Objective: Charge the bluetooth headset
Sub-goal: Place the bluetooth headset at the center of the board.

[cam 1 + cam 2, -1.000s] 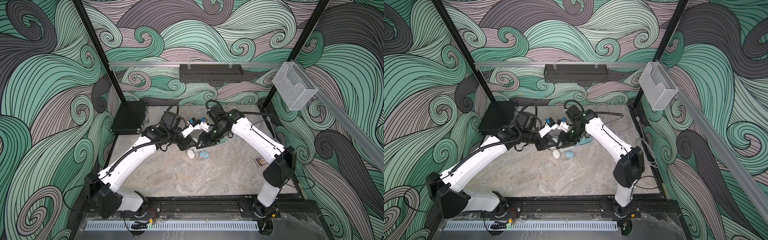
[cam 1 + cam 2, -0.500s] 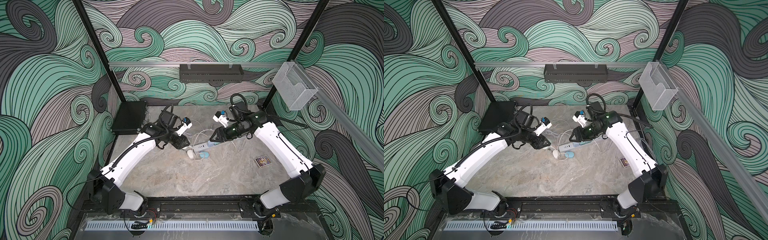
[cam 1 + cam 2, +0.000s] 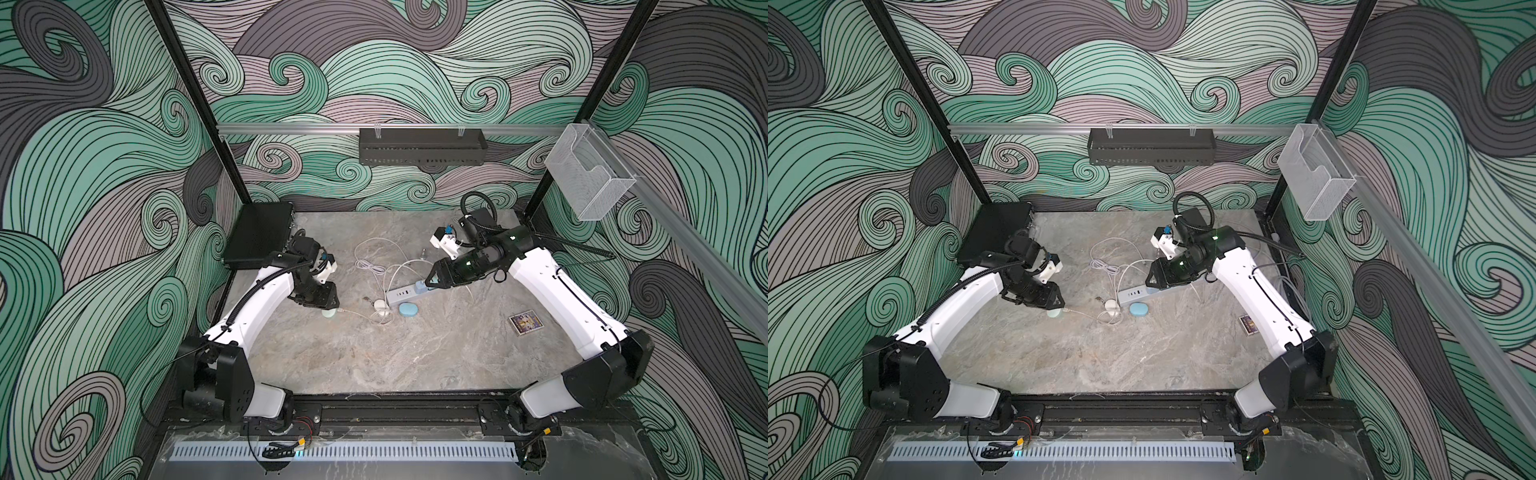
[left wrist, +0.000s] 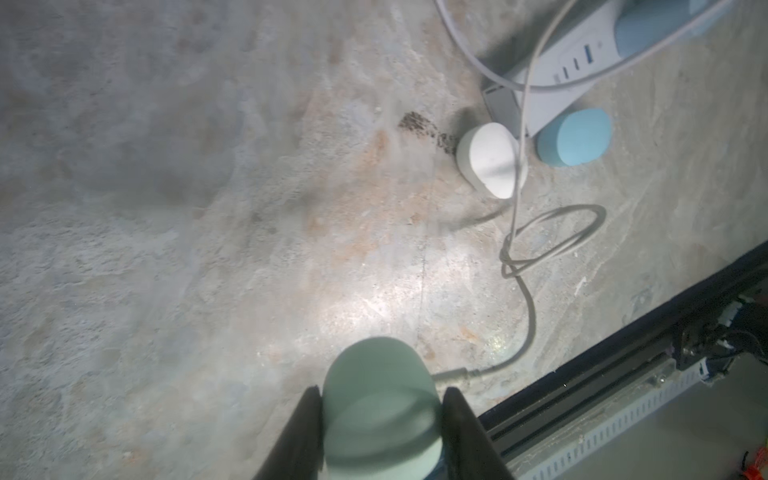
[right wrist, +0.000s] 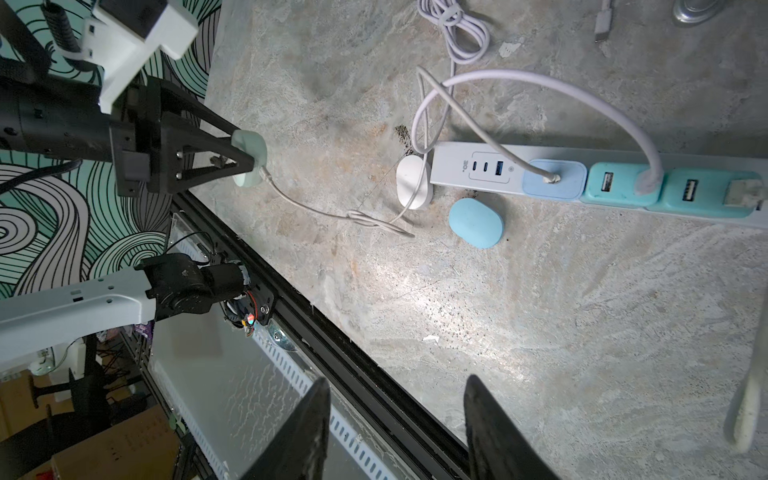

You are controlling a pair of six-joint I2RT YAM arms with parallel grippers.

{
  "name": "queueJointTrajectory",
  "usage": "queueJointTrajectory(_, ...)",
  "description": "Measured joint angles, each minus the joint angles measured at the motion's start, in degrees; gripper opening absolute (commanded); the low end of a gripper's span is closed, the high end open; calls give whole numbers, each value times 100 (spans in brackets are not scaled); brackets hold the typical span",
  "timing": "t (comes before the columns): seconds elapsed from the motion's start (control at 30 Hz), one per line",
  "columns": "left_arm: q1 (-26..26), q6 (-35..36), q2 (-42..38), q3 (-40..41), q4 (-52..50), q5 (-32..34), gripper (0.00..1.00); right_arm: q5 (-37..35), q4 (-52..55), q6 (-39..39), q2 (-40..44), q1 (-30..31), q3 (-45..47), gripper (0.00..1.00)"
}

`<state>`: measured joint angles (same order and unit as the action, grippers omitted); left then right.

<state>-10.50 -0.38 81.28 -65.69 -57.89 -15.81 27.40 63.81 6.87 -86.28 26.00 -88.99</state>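
Observation:
A pale green headset case point(image 4: 380, 399) sits between the fingers of my left gripper point(image 4: 380, 415), which is shut on it well above the table, left of centre point(image 3: 329, 312) point(image 3: 1054, 314). A thin white cable point(image 4: 528, 324) is plugged into the case's side and trails right, past a knot, toward the white power strip point(image 3: 405, 294) point(image 5: 469, 166). My right gripper point(image 5: 397, 382) is open and empty. It hovers over the strip's right part point(image 3: 430, 280) point(image 3: 1152, 276), well apart from the case point(image 5: 249, 145).
A white oval case point(image 3: 380, 304) and a blue oval case point(image 3: 408, 309) lie by the strip's left end. Coloured adapters point(image 5: 623, 187) fill the strip. A coiled white cable point(image 3: 365, 264) lies behind. A card point(image 3: 525, 323) lies right, a black box point(image 3: 257, 239) back left.
The two grippers met at the centre a second ago. Now the left has pulled back left with the green case and its cable, and the right has withdrawn right, its jaws open.

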Motion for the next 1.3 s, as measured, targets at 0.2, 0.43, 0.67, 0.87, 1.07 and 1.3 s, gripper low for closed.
queueJointTrajectory(0.2,592,-385,494,278,251,190,0,-186,-2,24,28,0,33,53)
queueJointTrajectory(0.43,1534,-767,935,330,828,367,0,-387,-2,50,28,-26,33,53)
queueJointTrajectory(0.67,2192,-1051,1453,313,1373,404,0,-483,-2,50,28,-103,33,53)
queueJointTrajectory(0.87,2232,-1228,1832,313,1606,245,0,-490,-37,66,26,-127,35,54)
queueJointTrajectory(1.07,2234,-1329,2116,192,1644,138,19,-487,-118,87,26,-129,92,54)
queueJointTrajectory(1.3,2234,-1381,1963,225,1751,-39,56,-487,-164,87,87,-166,225,53)
